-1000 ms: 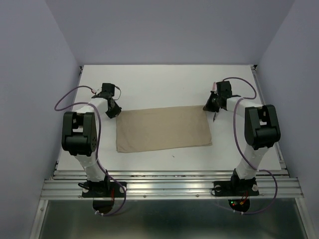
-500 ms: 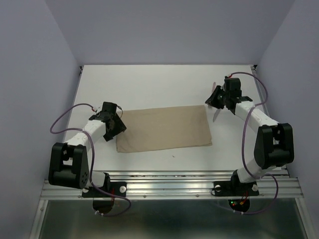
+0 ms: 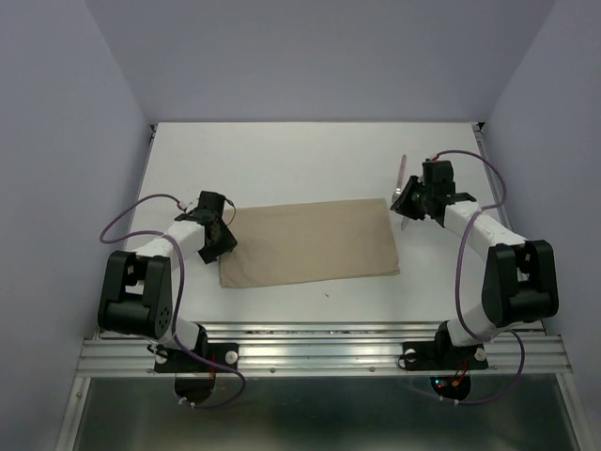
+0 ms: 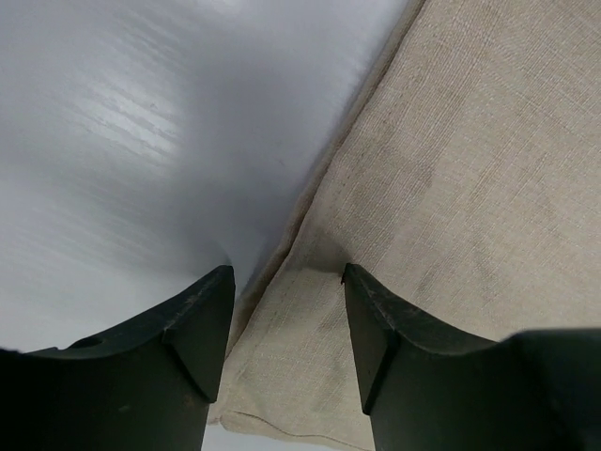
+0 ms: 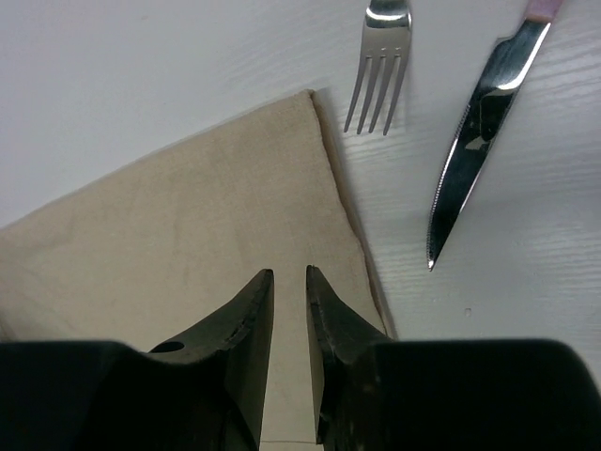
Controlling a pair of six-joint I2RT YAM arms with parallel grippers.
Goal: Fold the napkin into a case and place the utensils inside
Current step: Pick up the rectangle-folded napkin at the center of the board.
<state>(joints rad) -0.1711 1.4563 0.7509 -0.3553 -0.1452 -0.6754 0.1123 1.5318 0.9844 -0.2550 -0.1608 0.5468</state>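
top external view: the napkin lies flat on the white counter as a long tan rectangle, its short ends towards the two arms and its long edges slightly slanted. the left end effector sits low at the napkin's left short edge, and the right end effector sits at the far right corner. both arms are white-sleeved with black joints.

left wrist view: the cloth shows a fine, linen-like weave with a folded or doubled hem running along its edge, and a faint crease beside it. the two black, wedge-shaped fingers stand well apart and straddle that edge, one over the smooth, glossy counter and the other over the cloth. nothing is pinched between them.

right wrist view: the black fingers taper to blunt tips and stand only a narrow slit apart, with flat tan cloth showing through the gap. they hold nothing that i can see. the napkin's corner comes to a neat point just beyond the tips. the fork lies on bare counter just past that corner, its four polished silver tines pointing back towards the cloth but not touching it. the knife lies beside the fork, farther from the napkin, with a shiny, mirror-like blade, a finely serrated edge and a pointed tip. a bit of pinkish handle shows at the top edge of the view. both utensils are outside the napkin.
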